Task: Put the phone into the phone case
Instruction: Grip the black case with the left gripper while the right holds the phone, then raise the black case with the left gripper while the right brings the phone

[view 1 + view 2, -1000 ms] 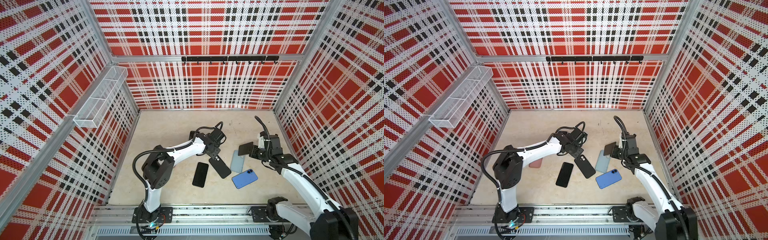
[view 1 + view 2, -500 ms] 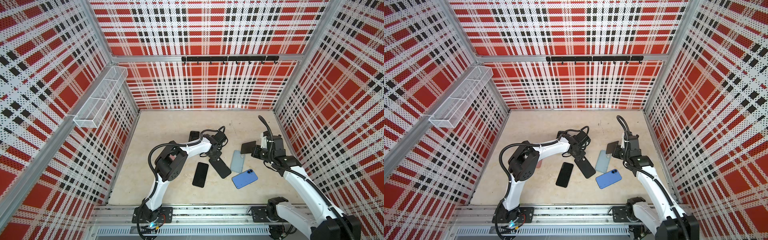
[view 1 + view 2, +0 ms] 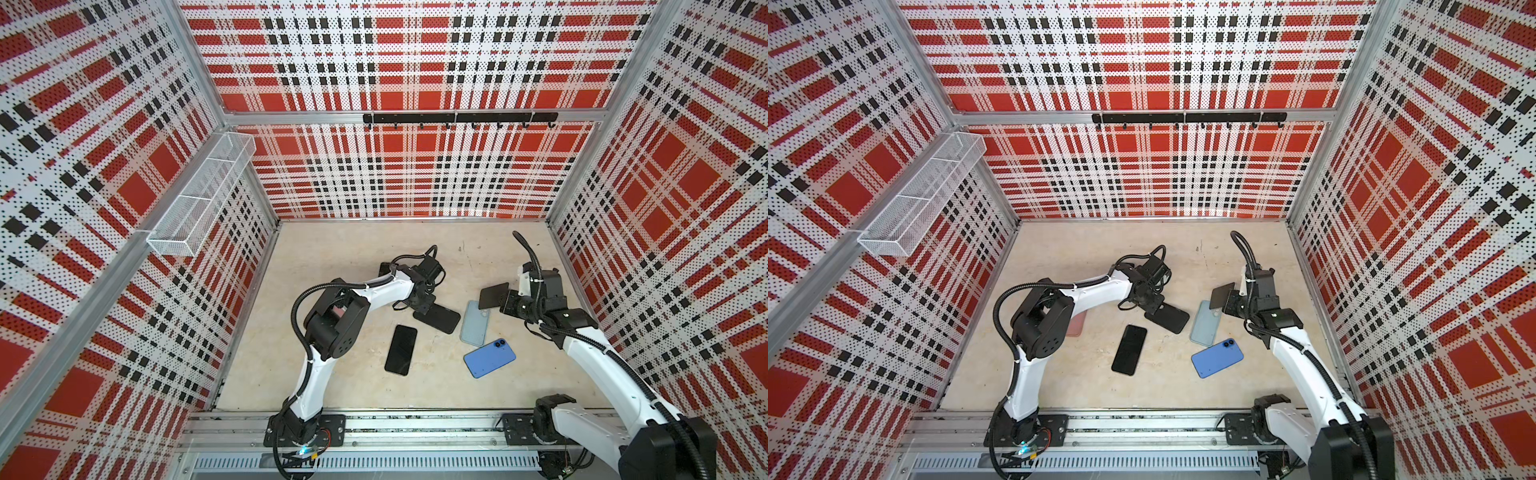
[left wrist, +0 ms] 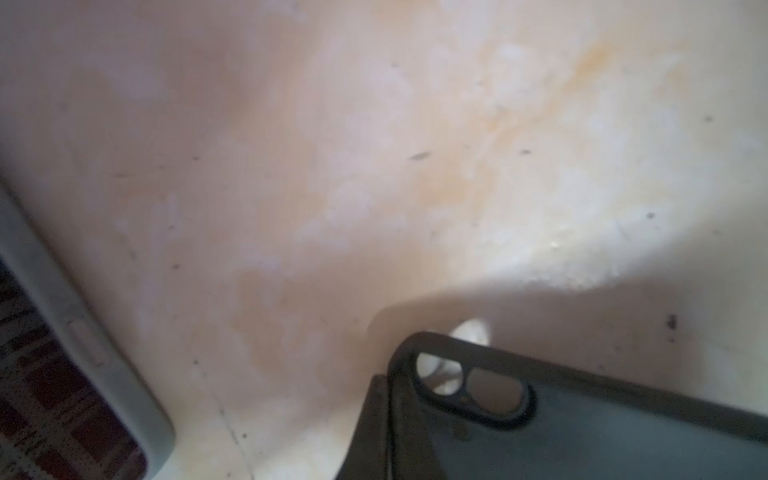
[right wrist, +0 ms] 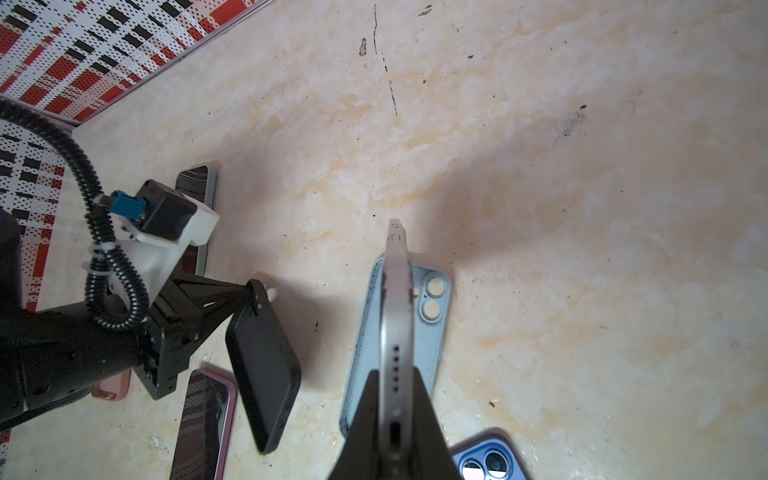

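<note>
On table: three phones; left end effector pinches black case, right end effector grips fourth phone.

Wire basket (left wall), black hook rail

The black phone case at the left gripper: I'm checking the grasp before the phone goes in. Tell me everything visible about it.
The black phone case is a matte, rubbery-looking rounded rectangle with an oval camera cutout near one corner. The left gripper is shut on that end, which looks lifted off the beige table; whether the far end rests there is unclear. It lies diagonally between a black-screened phone and a pale blue case.
</note>
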Motion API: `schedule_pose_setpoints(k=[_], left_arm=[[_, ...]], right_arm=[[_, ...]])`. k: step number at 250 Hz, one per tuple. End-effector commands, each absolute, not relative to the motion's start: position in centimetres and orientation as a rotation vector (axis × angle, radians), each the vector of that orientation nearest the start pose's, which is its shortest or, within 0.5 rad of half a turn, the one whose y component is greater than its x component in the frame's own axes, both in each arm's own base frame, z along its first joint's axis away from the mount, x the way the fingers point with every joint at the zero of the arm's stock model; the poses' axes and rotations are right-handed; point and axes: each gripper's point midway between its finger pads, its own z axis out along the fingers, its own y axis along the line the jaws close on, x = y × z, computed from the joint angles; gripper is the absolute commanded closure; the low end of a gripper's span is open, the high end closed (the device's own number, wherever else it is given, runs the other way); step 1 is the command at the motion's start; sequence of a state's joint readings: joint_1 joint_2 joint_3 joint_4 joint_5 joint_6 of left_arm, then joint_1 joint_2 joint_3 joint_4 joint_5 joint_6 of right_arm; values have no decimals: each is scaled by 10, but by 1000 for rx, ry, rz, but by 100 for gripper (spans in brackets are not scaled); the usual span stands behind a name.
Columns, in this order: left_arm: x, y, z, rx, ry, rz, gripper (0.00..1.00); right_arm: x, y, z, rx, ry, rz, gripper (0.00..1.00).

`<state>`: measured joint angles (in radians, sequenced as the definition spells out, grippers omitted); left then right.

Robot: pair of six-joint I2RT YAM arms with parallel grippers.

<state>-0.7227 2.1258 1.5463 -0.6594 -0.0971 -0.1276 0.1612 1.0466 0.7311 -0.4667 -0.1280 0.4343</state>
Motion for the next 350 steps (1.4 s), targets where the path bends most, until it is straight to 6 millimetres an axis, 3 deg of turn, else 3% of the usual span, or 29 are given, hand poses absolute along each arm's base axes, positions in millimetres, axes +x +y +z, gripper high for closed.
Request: schedule_pose_setpoints(k=[1, 44, 90, 143, 207, 241, 253, 255, 273, 285, 289, 291, 324, 350], left_arm=[[374, -261, 22, 607, 2733, 95, 93], [386, -237, 38, 386, 2717, 189, 93], [398, -222, 31, 141, 2764, 208, 93], [405, -235, 26, -41, 2806, 36, 93], [411, -247, 34, -113, 2801, -100, 84], [416, -241, 65, -147, 2727, -231, 66], [418, -238, 82, -160, 2684, -316, 54], [419, -237, 85, -161, 2675, -326, 47], [419, -234, 108, -164, 2625, -482, 24], [416, -233, 118, -158, 2611, -588, 17], [415, -231, 120, -161, 2607, -618, 3], [414, -231, 121, -161, 2606, -633, 0], [401, -236, 125, -166, 2581, -906, 0], [392, -238, 116, -200, 2562, -1027, 0]], right_arm=[[327, 77, 186, 231, 2245, 487, 100], [333, 82, 188, 221, 2236, 518, 100], [338, 97, 192, 203, 2207, 630, 100], [338, 108, 197, 154, 2179, 703, 100], [342, 121, 205, 109, 2148, 801, 100], [347, 133, 209, 96, 2152, 888, 100], [351, 137, 210, 107, 2151, 921, 100], [351, 137, 210, 109, 2150, 926, 100], [356, 145, 212, 123, 2145, 979, 100], [360, 154, 211, 121, 2155, 1003, 100], [361, 157, 211, 118, 2160, 1008, 100], [361, 158, 211, 116, 2164, 1010, 100], [368, 190, 201, 83, 2225, 1041, 100], [373, 212, 190, 90, 2264, 1072, 100]])
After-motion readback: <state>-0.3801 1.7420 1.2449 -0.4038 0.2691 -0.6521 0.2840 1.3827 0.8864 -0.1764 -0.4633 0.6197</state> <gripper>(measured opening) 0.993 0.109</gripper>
